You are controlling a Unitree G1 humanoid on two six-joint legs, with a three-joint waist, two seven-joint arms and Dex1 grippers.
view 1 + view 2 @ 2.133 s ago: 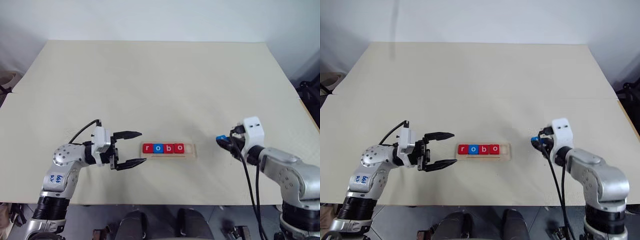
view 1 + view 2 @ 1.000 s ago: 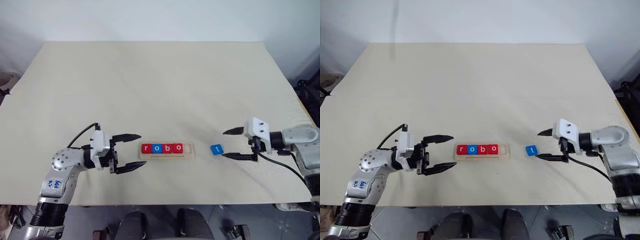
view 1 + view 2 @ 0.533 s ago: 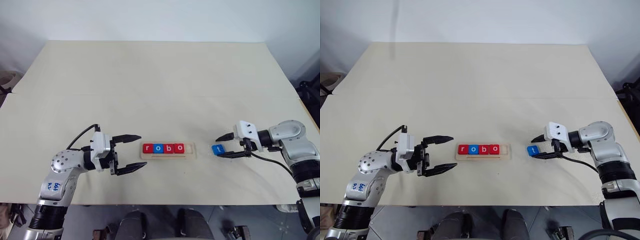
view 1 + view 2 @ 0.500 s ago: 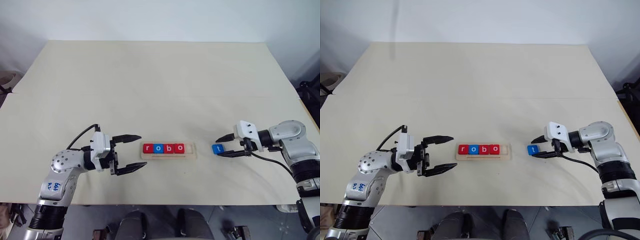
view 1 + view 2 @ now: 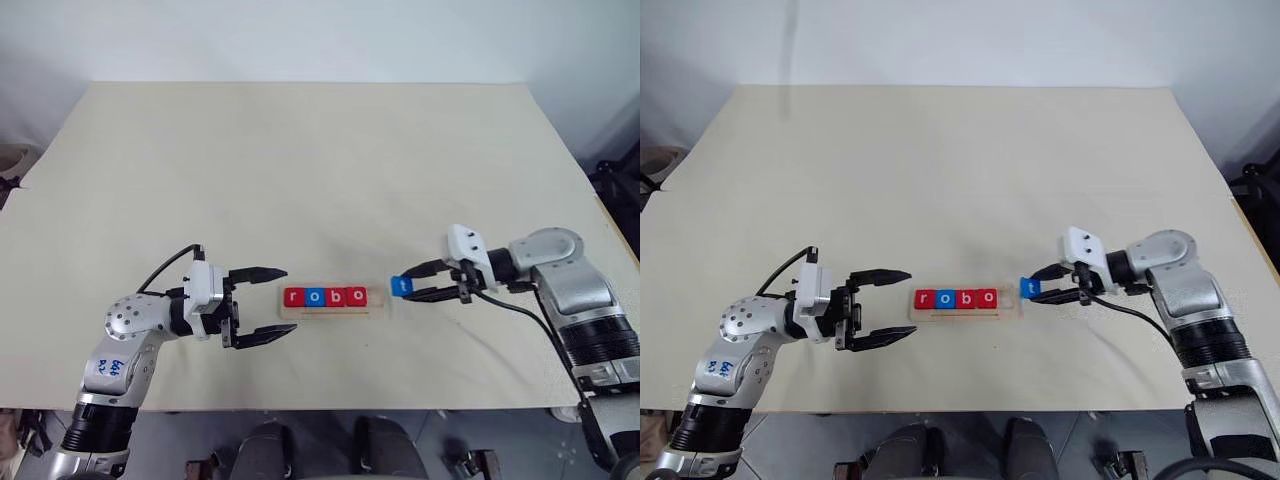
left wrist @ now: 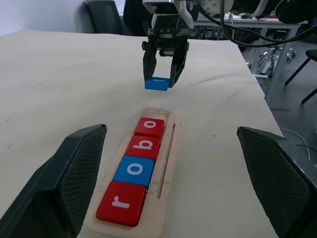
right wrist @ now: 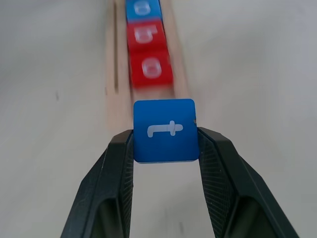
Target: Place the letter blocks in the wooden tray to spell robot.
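Note:
The wooden tray (image 5: 378,298) lies near the table's front edge. Four letter blocks sit in it: red r (image 5: 294,297), blue o (image 5: 315,297), red b (image 5: 336,297), red o (image 5: 357,296). Its right end slot is bare. My right gripper (image 5: 408,287) is shut on the blue t block (image 5: 400,285), holding it just past that right end; its fingers (image 7: 121,163) clamp the block (image 7: 165,130) on two sides. My left gripper (image 5: 289,299) stands open just left of the tray, with nothing in it.
The tan table top (image 5: 320,170) stretches wide behind the tray. Its front edge (image 5: 320,408) runs close below both arms. In the left wrist view, chairs and a desk (image 6: 257,22) stand beyond the table's right side.
My right gripper shut on the blue t block where it lay on the table, then carried it left to the tray's right end. The left arm stayed in place, open.

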